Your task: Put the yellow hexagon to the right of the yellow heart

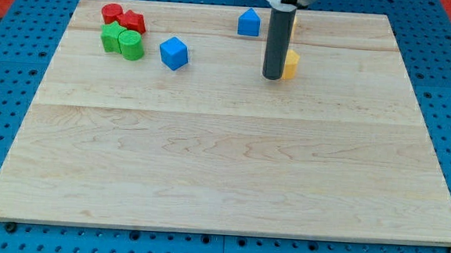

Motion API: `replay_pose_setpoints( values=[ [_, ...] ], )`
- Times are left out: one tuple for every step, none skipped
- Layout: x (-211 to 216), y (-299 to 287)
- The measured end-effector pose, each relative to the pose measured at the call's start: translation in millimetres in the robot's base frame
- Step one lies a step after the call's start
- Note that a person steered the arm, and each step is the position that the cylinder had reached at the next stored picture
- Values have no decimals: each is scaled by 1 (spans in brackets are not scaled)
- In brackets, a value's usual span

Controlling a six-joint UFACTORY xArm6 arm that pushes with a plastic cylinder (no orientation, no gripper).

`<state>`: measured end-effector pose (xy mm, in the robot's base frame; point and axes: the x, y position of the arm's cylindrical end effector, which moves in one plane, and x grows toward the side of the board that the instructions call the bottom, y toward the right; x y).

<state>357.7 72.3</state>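
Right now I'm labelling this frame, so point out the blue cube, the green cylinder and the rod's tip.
blue cube (173, 53): camera view, on its front face.
green cylinder (132, 45): camera view, on its curved side.
my tip (272, 77): camera view, the rod's very end, against the yellow block (291, 65).

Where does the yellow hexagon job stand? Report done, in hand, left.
Done: nothing visibly settled. In hand: my tip sits against the left side of a yellow block; a second yellow block is mostly hidden behind the rod, so shapes are unclear. Left: confirming hexagon lies right of heart.
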Motion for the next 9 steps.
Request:
replay_pose_setpoints(
  values=[
    [-8,20],
    [-36,52],
    [-55,82],
    [-73,100],
    [-93,104],
    [-89,101],
    [-54,93],
    [-24,79],
    [10,36]
  ],
)
